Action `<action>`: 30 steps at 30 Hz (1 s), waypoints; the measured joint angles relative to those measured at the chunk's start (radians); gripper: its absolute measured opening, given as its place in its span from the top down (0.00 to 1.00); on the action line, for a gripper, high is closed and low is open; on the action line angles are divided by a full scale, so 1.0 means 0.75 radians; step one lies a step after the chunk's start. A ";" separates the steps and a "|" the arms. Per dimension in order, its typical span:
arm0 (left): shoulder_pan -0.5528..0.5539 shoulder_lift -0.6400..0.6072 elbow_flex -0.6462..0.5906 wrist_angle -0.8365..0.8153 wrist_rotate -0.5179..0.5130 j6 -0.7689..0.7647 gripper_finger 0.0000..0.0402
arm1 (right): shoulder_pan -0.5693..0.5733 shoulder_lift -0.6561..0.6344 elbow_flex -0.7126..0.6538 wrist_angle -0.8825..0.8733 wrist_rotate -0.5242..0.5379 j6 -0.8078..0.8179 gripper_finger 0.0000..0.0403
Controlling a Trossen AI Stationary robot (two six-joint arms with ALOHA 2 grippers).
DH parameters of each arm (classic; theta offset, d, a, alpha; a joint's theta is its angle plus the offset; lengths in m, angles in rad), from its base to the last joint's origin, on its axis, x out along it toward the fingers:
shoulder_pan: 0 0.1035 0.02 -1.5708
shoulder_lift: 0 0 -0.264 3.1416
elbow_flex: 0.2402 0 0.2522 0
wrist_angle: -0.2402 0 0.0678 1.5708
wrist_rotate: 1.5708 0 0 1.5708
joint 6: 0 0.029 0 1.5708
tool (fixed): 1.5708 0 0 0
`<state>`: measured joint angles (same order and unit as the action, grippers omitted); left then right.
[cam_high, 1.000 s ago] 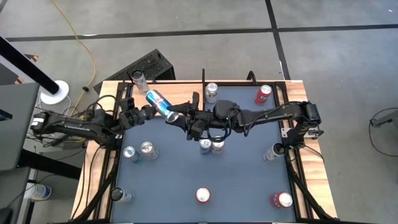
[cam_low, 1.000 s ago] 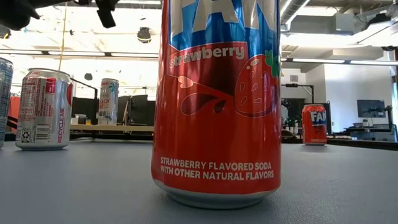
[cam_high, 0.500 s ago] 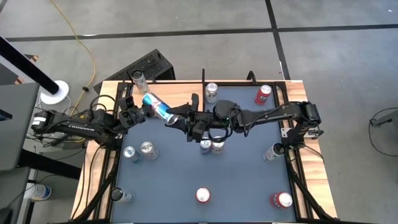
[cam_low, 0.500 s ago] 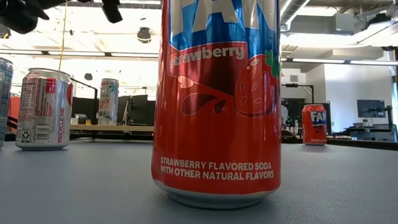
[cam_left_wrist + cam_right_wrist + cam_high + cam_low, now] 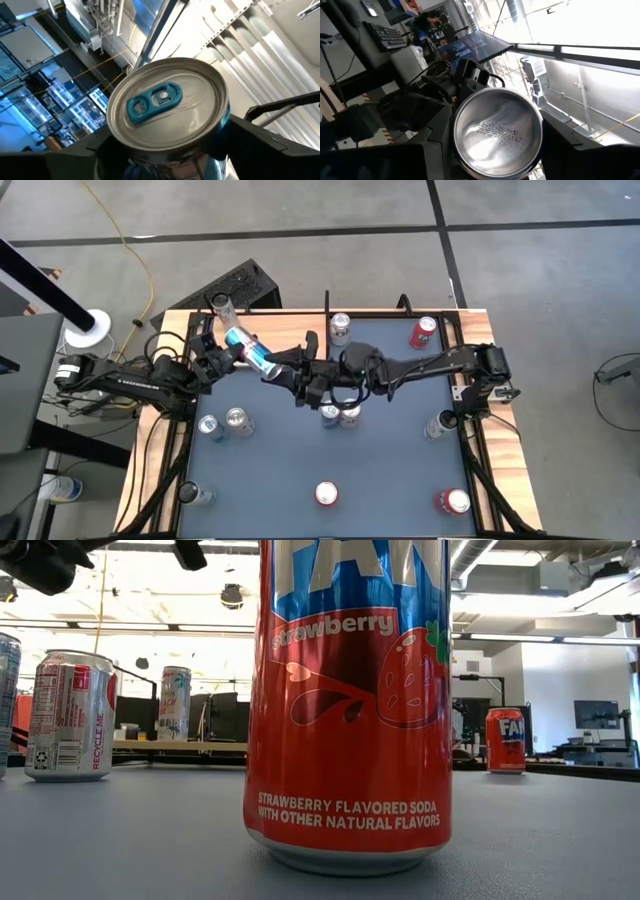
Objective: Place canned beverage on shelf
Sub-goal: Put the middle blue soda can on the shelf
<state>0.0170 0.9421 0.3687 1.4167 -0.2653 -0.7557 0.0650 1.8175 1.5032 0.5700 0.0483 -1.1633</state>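
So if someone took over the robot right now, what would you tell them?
Left gripper: shut on the blue can, at its top end.
Right gripper: shut on its bottom end.
The can hangs tilted in the air between the arms.
Shelf: far side; one other can seems to stand on it.
Done: can lifted.
Left: one gripper releases, the other sets it on the shelf.

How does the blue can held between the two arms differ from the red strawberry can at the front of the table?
The blue can is off the table and tilted on its side, with the left claw at its top end and the right claw at its base; the strawberry can stands upright on the table, untouched. The blue can's body is blue and silver with a blue tab; the strawberry can's is red. Both are drink cans.
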 joint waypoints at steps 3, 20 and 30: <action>-0.001 0.000 0.000 0.002 -0.009 -0.001 0.40 | -0.001 0.000 0.000 -0.004 0.004 -0.001 0.50; 0.001 -0.044 0.000 -0.007 -0.061 0.336 0.42 | -0.004 -0.027 0.003 -0.189 0.141 0.440 0.31; 0.047 -0.311 0.056 -0.640 -0.156 0.680 0.42 | -0.129 -0.157 0.109 -0.965 0.036 0.898 0.28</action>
<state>0.0521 0.7089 0.4104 0.9368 -0.3825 -0.2461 -0.0315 1.6995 1.5846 -0.1537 0.0757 -0.4898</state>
